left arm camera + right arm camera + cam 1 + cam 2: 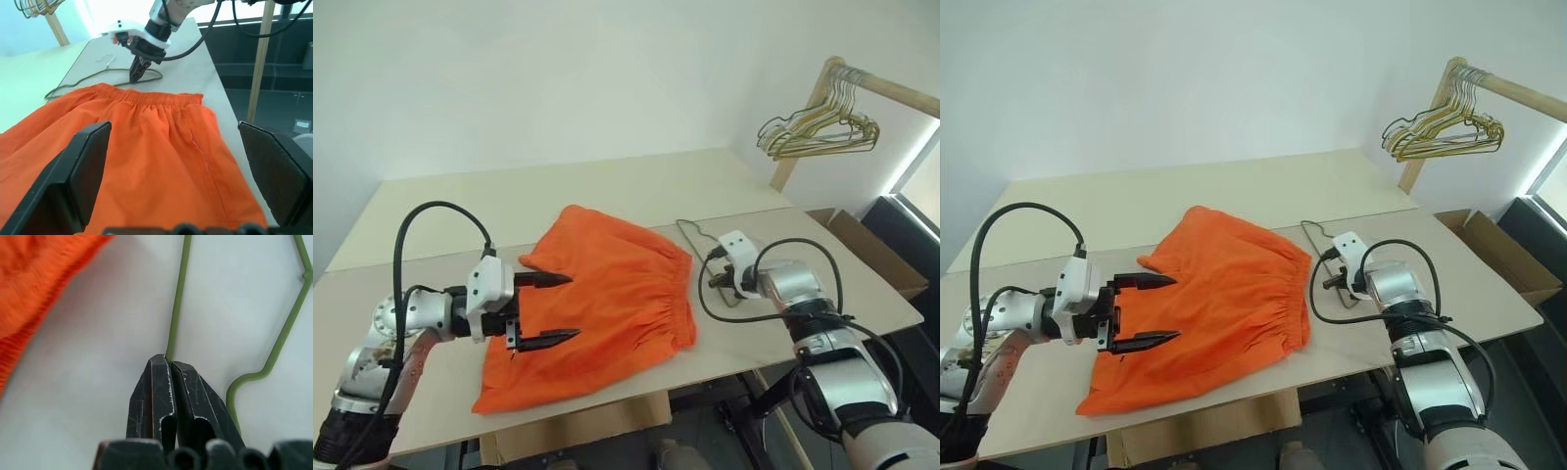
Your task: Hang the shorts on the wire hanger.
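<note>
Bright orange shorts (607, 304) lie flat on the table (460, 206), their gathered waistband toward my right arm. Beside the waistband the thin olive-green wire hanger (178, 298) lies on the tabletop. My right gripper (168, 361) is down at the table and shut on one straight run of the wire hanger, which enters between the fingertips; the hanger's bent hook part (274, 362) lies just beside the fingers. My left gripper (574, 306) hovers over the left part of the shorts, pointing across them, open with nothing between its fingers.
A bunch of gold and green wire hangers (818, 132) hangs from a wooden rail (891, 93) at the far right. A cardboard box (876, 250) stands beyond the table's right edge. Pale tabletop lies behind the shorts.
</note>
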